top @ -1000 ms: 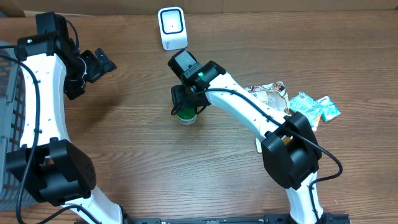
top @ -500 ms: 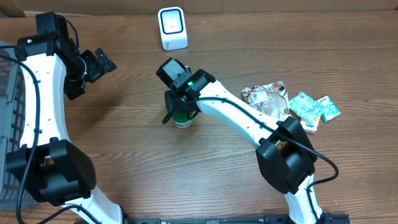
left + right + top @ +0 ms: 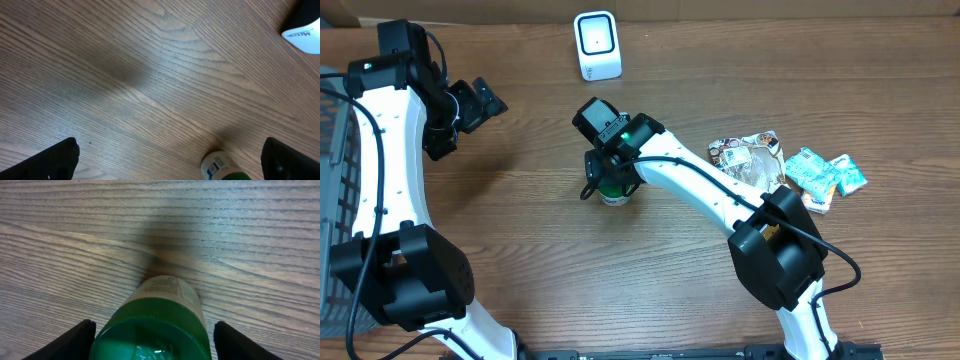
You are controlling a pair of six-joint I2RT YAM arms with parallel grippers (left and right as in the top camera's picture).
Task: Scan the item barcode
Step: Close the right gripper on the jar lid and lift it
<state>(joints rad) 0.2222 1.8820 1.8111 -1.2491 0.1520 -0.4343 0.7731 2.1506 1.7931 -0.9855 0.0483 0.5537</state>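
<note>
1. Right gripper (image 3: 155, 330) hangs low over the bottle (image 3: 162, 297), one finger on each side of its green cap. The jaws stand fairly wide. A sliver of wood shows between one finger and the cap; at the other finger I cannot tell whether it touches. Nothing looks clamped.
2. From overhead, the right gripper (image 3: 606, 183) covers most of the bottle (image 3: 616, 197), which stands upright near the middle of the table (image 3: 570, 280) with a pale label below the cap.
3. Beyond it, toward the far edge, a white scanner (image 3: 597, 45) stands well apart from the bottle.
4. Left gripper (image 3: 480, 103) is over bare wood at the far left, jaws spread fully and empty. In its wrist view, the left gripper (image 3: 170, 145) frames only wood, with the bottle (image 3: 216, 165) at the bottom edge and the scanner (image 3: 305, 37) in the top corner.
5. Crumpled snack packets (image 3: 750, 158) and teal packets (image 3: 825, 172) lie to the right, well apart from the bottle.
6. A grey basket (image 3: 332, 150) sits at the left edge.
</note>
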